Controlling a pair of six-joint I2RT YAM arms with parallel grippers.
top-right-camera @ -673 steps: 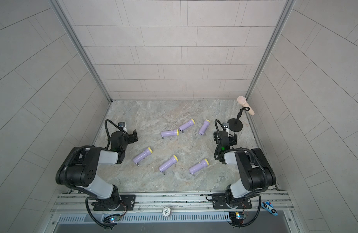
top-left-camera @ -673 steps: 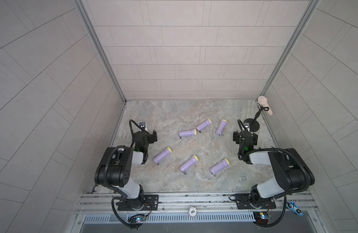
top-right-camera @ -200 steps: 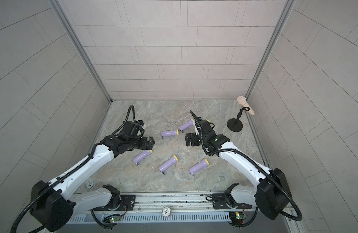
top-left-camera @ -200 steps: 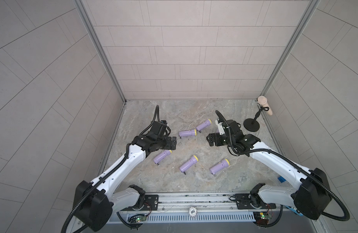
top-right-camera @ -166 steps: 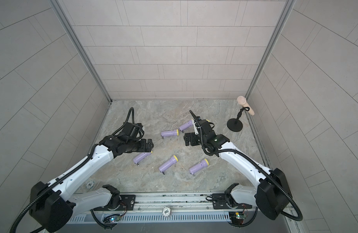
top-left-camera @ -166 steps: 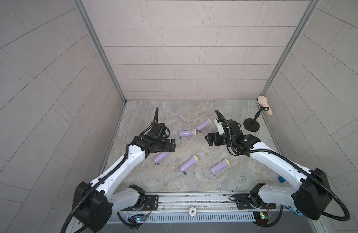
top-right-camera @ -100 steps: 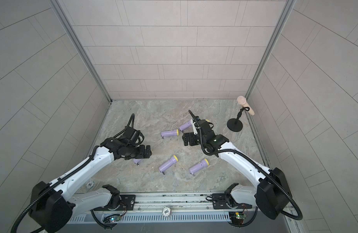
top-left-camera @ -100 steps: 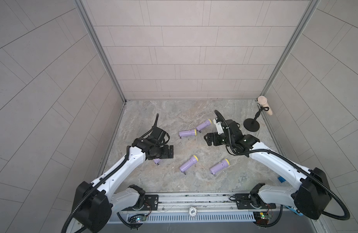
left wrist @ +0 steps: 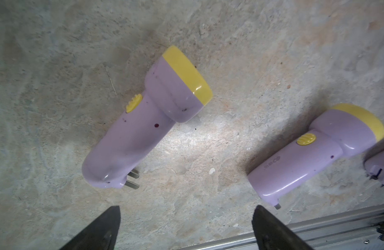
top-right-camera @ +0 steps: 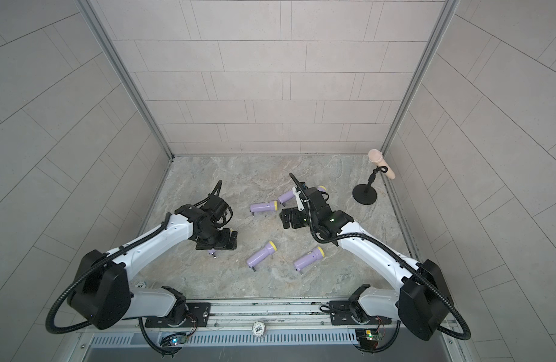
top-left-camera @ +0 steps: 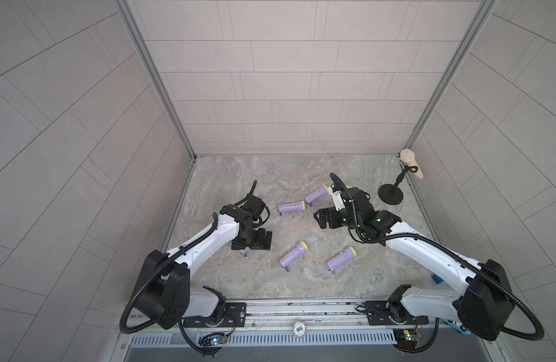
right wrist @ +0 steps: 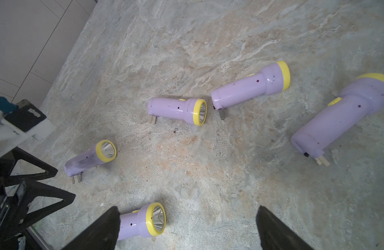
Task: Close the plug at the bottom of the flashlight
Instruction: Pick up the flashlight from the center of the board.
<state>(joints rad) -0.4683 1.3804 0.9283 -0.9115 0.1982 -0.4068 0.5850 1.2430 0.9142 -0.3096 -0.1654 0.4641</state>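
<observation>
Observe that the left pincer (left wrist: 186, 208), jaws wide and empty, hangs directly above the flashlight (left wrist: 139, 127) lying on the table (left wrist: 241, 54) with its plug prongs (left wrist: 132, 179) folded out, while the right pincer (right wrist: 186, 208), equally wide, holds nothing.

both arms, left arm (top-left-camera: 204, 244) & right arm (top-left-camera: 427, 258), are white shells w/ chunky black joints + big black shoulder boxes, black ribbed hoses (top-left-camera: 396, 238) looping alongside, black wedge fingers (left wrist: 273, 231), tiny green LED (top-right-camera: 333, 219) near the right wrist.
</observation>
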